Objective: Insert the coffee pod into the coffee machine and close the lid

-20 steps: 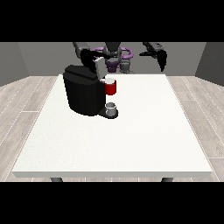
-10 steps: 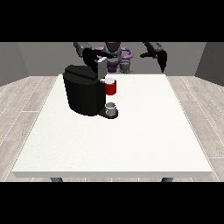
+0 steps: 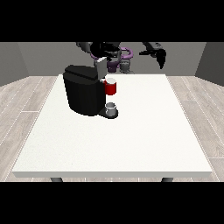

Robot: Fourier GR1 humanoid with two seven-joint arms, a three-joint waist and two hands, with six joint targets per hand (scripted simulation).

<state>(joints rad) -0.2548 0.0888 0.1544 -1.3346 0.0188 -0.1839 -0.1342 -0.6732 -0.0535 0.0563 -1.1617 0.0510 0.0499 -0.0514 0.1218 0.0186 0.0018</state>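
Note:
A black coffee machine [image 3: 83, 94] stands on the left half of the white table [image 3: 144, 131]. Its grey lid [image 3: 101, 68] is tilted up above the front. Below the lid sits a red holder [image 3: 111, 88] with a pale top; I cannot make out the coffee pod apart from it. A small grey cup [image 3: 112, 108] rests on the machine's base. The hand at the view's left [image 3: 94, 51] hovers just above and behind the raised lid. The hand at the view's right [image 3: 158, 54] hangs in the air over the table's far right edge, fingers relaxed, holding nothing.
The robot's torso [image 3: 119, 59] stands behind the table's far edge, right behind the machine. White tabletop stretches to the right of the machine and in front of it. Wooden floor surrounds the table.
The hand at the view's left has shifted slightly up and to the right. The hand at the view's right has barely moved.

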